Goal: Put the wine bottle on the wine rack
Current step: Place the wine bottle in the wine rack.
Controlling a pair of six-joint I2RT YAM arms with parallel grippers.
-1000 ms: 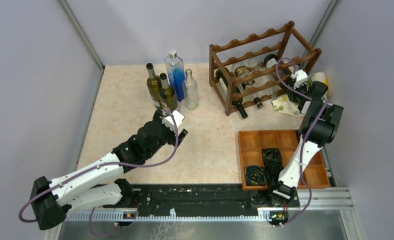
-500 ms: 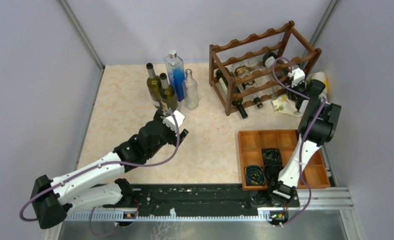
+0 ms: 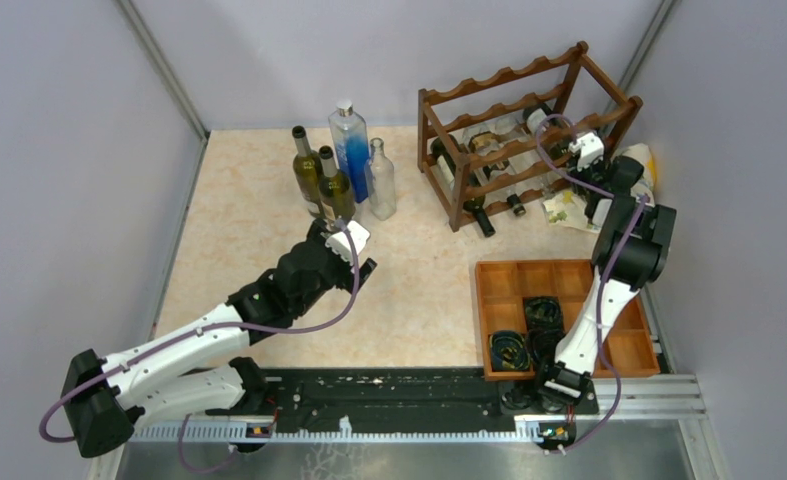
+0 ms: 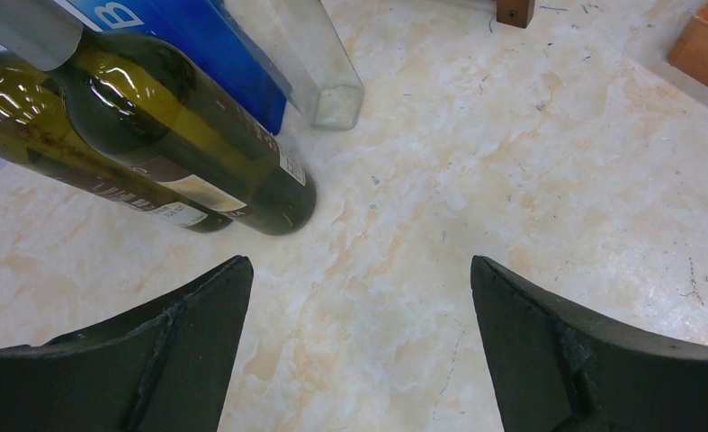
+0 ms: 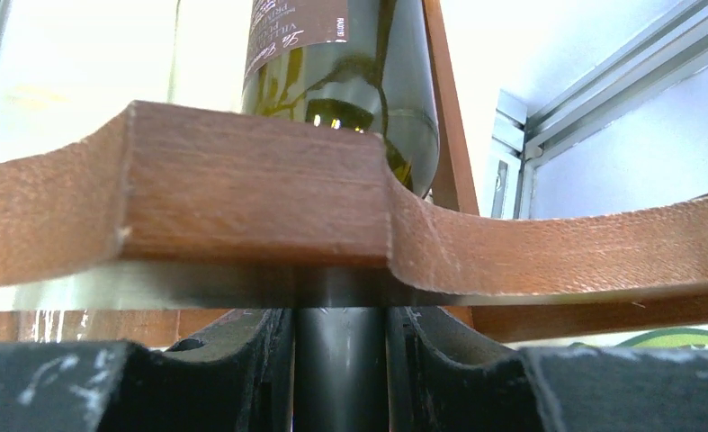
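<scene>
In the right wrist view the wine bottle [image 5: 341, 54] is cut by the top edge, and a rail of the wine rack [image 5: 242, 207] hides its shoulder from us, above the neck clamped in the right gripper [image 5: 341, 378]. From above, that gripper's fingertips are lost among the rails near the far right corner of the tabletop [image 3: 249, 200]. The green bottle [image 4: 188, 135] in the left wrist view runs out at the top left; we cannot read its label.
</scene>
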